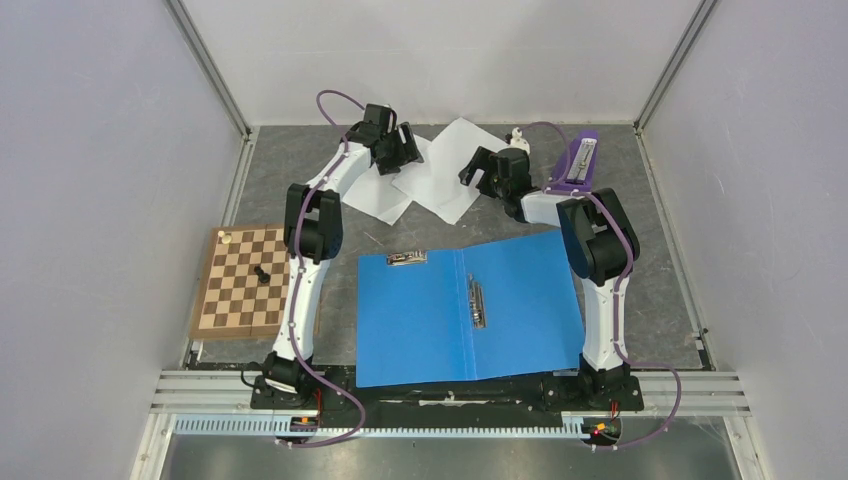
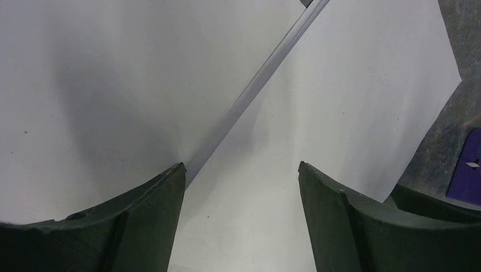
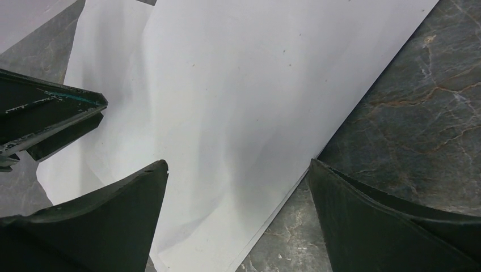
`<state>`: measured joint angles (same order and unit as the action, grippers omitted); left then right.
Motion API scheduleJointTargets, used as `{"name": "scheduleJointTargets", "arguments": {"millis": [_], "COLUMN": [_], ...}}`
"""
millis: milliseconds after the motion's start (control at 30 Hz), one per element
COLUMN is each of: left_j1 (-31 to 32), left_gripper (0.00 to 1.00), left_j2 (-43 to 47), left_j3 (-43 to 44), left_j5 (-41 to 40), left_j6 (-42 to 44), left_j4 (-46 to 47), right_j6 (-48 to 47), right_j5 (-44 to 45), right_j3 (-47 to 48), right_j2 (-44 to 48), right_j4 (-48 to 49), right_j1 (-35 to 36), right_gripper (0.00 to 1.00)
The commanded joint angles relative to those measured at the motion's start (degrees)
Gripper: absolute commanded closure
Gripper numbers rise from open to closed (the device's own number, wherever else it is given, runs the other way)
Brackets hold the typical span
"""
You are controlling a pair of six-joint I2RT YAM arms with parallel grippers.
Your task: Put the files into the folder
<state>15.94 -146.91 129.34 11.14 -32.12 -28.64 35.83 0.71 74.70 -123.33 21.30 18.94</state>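
The files (image 1: 440,178) are white sheets lying overlapped at the back of the table. The blue folder (image 1: 520,320) lies open and flat near the arm bases, its metal clip (image 1: 477,298) showing at the spine. My left gripper (image 1: 402,150) stands open low over the files' left part; in its wrist view the gripper (image 2: 241,167) straddles the seam where one sheet (image 2: 113,85) overlaps another (image 2: 346,102). My right gripper (image 1: 482,170) is open at the files' right edge. In its own view the gripper (image 3: 238,163) spans a sheet (image 3: 244,85), one finger over paper, the other over bare table.
A brown chessboard (image 1: 225,300) with a black piece (image 1: 261,272) lies left of the left arm. A purple object (image 1: 577,160) sits at the back right, just behind the right arm. Enclosure walls close in the table on three sides.
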Motion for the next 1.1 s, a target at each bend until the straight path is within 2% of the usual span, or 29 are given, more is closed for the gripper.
{"name": "scheduleJointTargets", "arguments": {"millis": [0,333,667,767,900,967,1067], "left_j1": [0.58,0.57,0.93,1.02,1.02,1.02,1.00], "left_gripper": [0.21,0.39,0.45,0.45,0.42,0.37,0.35], "left_j2": [2.75,6.62,15.26,16.93,17.88,17.86,14.78], "left_j3": [-4.39,-8.26,-18.48,-21.13,-20.23,-18.59,-13.03], "left_j5": [1.79,1.09,-2.19,-2.79,-4.68,-5.71,-6.37], "left_j6": [-1.46,-3.28,-3.41,-3.34,-2.04,-1.06,0.26], "left_j4": [-7.81,-13.09,-13.86,-13.00,-13.57,-14.02,-16.95], "right_j6": [-1.62,-4.24,-10.35,-12.20,-14.43,-15.55,-15.98], "right_j5": [-2.56,-3.58,-7.31,-8.18,-8.61,-8.34,-7.74], "right_j3": [1.58,0.98,3.93,5.38,6.34,7.22,7.83], "right_j2": [-1.29,-0.25,-0.81,-1.44,-1.70,-1.78,-1.59], "right_j4": [-3.26,-6.21,-11.46,-13.42,-15.37,-16.97,-18.65], "right_j1": [-0.05,-0.09,-0.04,-0.04,-0.05,-0.04,-0.06], "right_gripper": [0.02,0.02,0.02,0.02,0.02,0.02,0.02]}}
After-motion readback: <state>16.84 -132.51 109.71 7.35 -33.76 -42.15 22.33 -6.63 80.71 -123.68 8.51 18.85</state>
